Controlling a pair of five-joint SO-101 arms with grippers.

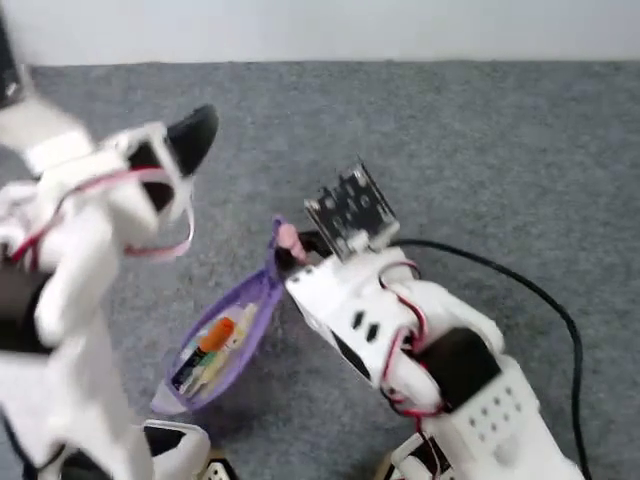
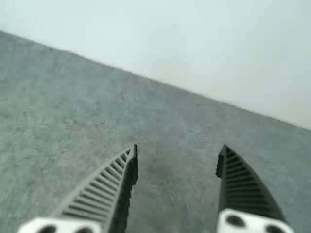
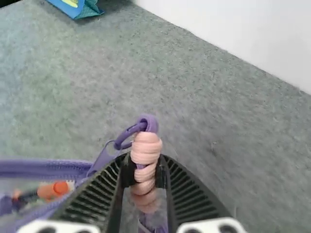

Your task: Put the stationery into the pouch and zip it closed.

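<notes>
A purple pouch [image 1: 225,340] with a clear side is held up by its zip end over the grey carpet, with stationery inside, including an orange-capped pen [image 1: 214,336]. My right gripper [image 1: 288,250] is at the pouch's far end, shut on the pink zipper pull [image 3: 146,151]. The pull hangs from a purple loop [image 3: 141,127]. The right wrist view shows the pouch's zip edge [image 3: 43,169] and the orange pen [image 3: 54,188] beside the right gripper [image 3: 145,164]. My left gripper [image 1: 178,148] is raised off the carpet, apart from the pouch. In its own view the left gripper [image 2: 177,162] is open and holds nothing.
Grey carpet [image 1: 480,150] covers the table up to a white wall [image 1: 330,25] at the back. A black cable [image 1: 520,285] trails from the right arm. A blue object [image 3: 77,7] lies far off near the wall.
</notes>
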